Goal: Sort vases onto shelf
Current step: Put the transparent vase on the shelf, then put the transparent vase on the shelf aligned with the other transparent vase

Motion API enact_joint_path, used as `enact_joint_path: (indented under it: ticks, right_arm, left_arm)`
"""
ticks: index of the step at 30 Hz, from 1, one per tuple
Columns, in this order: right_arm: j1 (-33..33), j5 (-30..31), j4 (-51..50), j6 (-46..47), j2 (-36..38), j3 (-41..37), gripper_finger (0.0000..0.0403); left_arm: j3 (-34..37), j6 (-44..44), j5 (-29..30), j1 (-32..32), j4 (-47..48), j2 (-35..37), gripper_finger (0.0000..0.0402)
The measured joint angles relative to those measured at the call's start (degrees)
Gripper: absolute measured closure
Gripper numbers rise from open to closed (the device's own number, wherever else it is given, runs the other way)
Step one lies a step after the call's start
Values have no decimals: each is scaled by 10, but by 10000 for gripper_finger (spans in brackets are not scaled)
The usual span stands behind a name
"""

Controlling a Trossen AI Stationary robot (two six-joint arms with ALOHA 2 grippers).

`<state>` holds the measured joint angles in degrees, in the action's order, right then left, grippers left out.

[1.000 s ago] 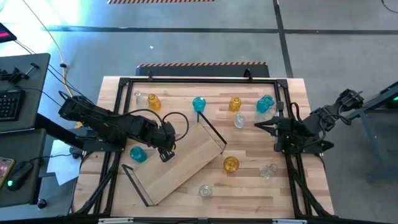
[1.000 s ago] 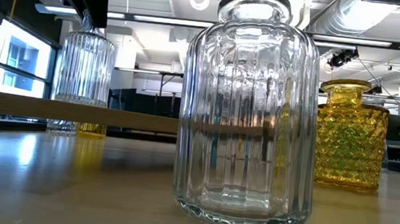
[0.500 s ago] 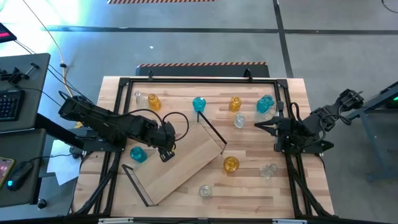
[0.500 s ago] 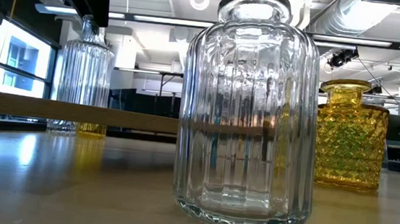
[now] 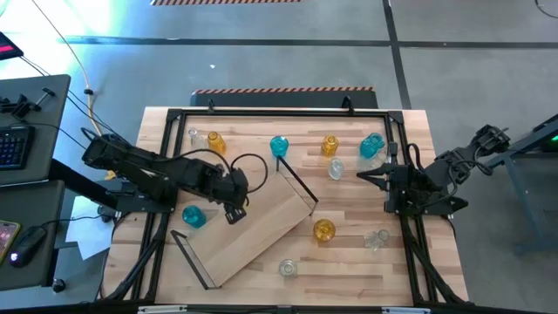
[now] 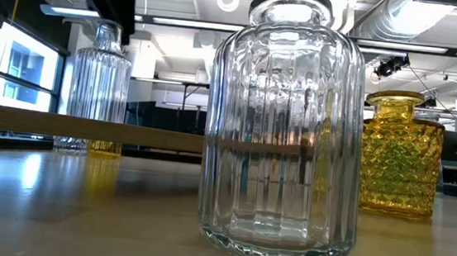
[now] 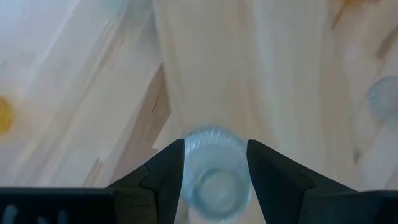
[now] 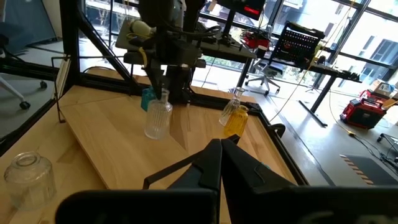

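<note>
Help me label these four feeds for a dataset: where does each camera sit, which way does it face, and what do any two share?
High view: overhead, straight down on the shelf; both arms show.
Low view: table-top height, level past a clear jar; left gripper enters from above.
Left wrist view: looks down between its fingers at a clear ribbed vase.
Right wrist view: looks across the shelf over its shut right gripper.
Shared: right wrist and low views both show that ribbed vase beneath the left gripper.

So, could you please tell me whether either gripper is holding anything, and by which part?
Nothing is held. The left gripper stands open around the neck of a clear ribbed vase on the shelf; the right gripper is shut on nothing.
</note>
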<state>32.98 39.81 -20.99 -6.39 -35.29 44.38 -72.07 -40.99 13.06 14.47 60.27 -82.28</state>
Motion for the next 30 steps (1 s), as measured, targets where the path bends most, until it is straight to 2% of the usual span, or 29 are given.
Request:
enact_joint_path:
  ticks: [7, 11, 13, 16, 19, 22, 27, 30]
  right_arm:
    - [0, 0, 0, 1, 0, 0, 402]
    - [0, 0, 0, -1, 0, 0, 402]
    - [0, 0, 0, -1, 0, 0, 402]
    - [0, 0, 0, -1, 0, 0, 402]
    - [0, -1, -1, 4, 0, 0, 402]
    - [0, -11, -6, 14, 0, 0, 402]
    - [0, -13, -7, 9, 0, 0, 402]
    - [0, -13, -7, -1, 0, 0, 402]
  left_arm:
    - [0, 36, -35, -7, -70, 2, 236]
    - [-23, 69, -26, -10, -72, 5, 236]
    - [-47, 96, 2, -14, -68, 6, 236]
    - [-93, 144, 78, -23, -40, 14, 236]
    - [-132, 172, 160, -40, 25, 33, 236]
    - [-141, 165, 223, -74, 84, 63, 235]
    - [-141, 122, 237, -174, 195, 113, 236]
    - [-141, 112, 228, -241, 226, 132, 237]
